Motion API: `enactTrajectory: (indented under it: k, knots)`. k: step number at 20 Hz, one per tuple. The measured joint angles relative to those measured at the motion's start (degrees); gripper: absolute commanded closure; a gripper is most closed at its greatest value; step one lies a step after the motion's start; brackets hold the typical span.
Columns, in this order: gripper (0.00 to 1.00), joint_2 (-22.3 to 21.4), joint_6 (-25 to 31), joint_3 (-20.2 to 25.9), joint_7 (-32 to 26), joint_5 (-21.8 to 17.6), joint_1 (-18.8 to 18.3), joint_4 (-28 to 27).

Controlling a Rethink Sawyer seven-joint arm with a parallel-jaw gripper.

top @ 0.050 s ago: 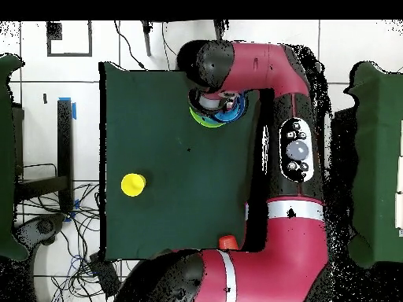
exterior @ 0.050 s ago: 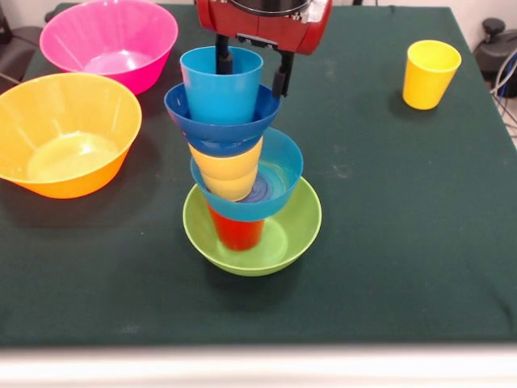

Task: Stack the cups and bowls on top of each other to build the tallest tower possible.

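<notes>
Six pieces make the tower [exterior @ 0.050 s ago: 242, 182] near the worktop's [exterior @ 0.050 s ago: 388, 242] centre: green bowl [exterior @ 0.050 s ago: 283, 238], red cup [exterior @ 0.050 s ago: 237, 233], light blue bowl [exterior @ 0.050 s ago: 279, 174], yellow cup [exterior @ 0.050 s ago: 228, 171], dark blue bowl [exterior @ 0.050 s ago: 187, 109], light blue cup [exterior @ 0.050 s ago: 220, 85] topmost. The gripper [exterior @ 0.050 s ago: 249, 65] hangs directly above, fingers [exterior @ 0.050 s ago: 281, 77] apart and straddling one wall of that top cup without visibly clamping it. The column's long axis is roughly upright, so any withdrawal likely must go straight up; glossy plastic looks slippery.
</notes>
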Motion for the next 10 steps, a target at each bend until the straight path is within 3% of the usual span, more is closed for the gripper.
enactTrajectory:
  k: [10]
  knots:
    - [0.0,-1.5,3.3,0.0,0.0,0.0,0.1,-1.1]
